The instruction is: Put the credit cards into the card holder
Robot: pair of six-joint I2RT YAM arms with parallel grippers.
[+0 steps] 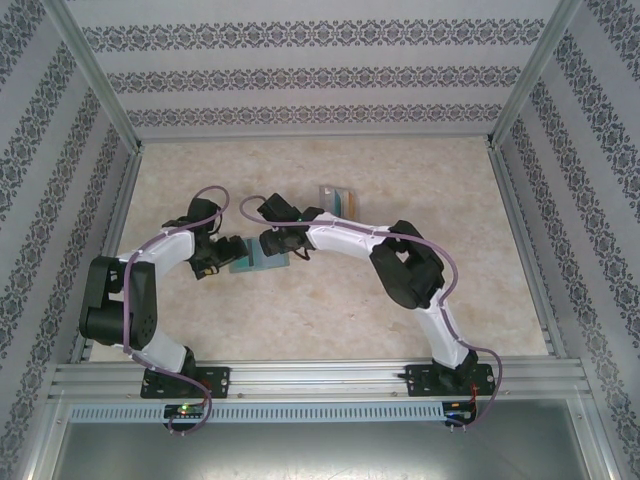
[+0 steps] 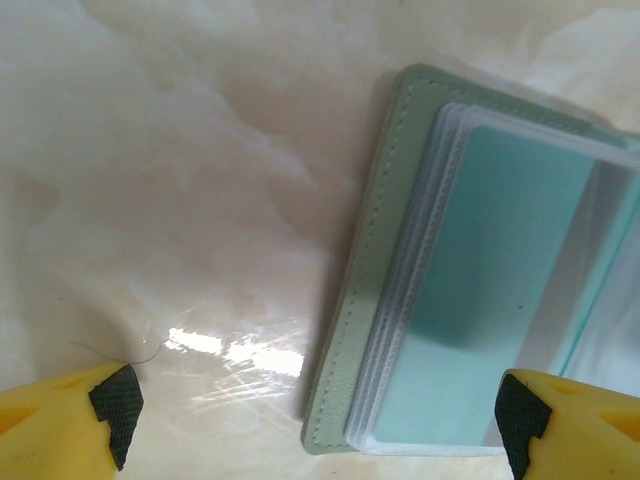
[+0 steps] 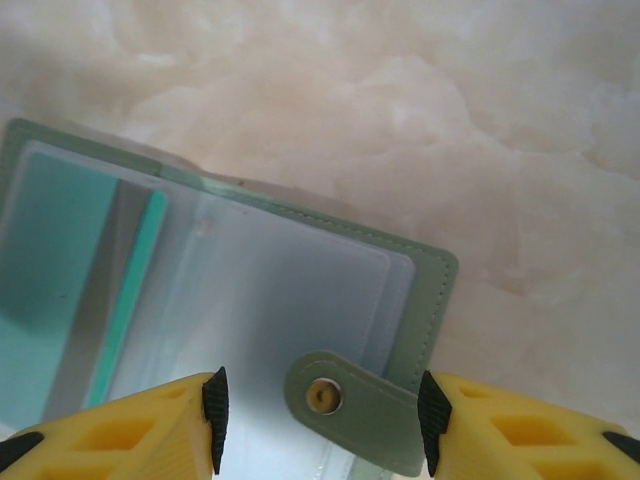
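- Card holder (image 1: 256, 264) lies open and flat on the marble-patterned tabletop (image 1: 300, 330), left of centre, between the two end effectors
- Left end effector (image 1: 230, 254) sits just beside the holder's left edge; right end effector (image 1: 274, 244) is over its right part
- In the left wrist view the grey-green cover (image 2: 366, 260) shows its stitched edge, with a stack of clear sleeves (image 2: 425, 300) on top and a teal card (image 2: 500, 250) inside one sleeve
- Left end effector (image 2: 318, 415) has its jaws spread wide and grips nothing; one yellow finger (image 2: 60, 420) is over bare tabletop, the other over the sleeves near the holder's lower corner
- In the right wrist view the tab clasp (image 3: 340, 400) with its metal snap lies between the jaws of the right end effector (image 3: 323, 418), which are apart; whether a pad touches the tab cannot be told
- Teal card (image 3: 45, 290) fills the sleeve at the left there, and the sleeve nearest the tab looks clear
- Clear box (image 1: 338, 198) stands farther back on the tabletop, apart from the holder, with thin cards upright in it, one of them teal
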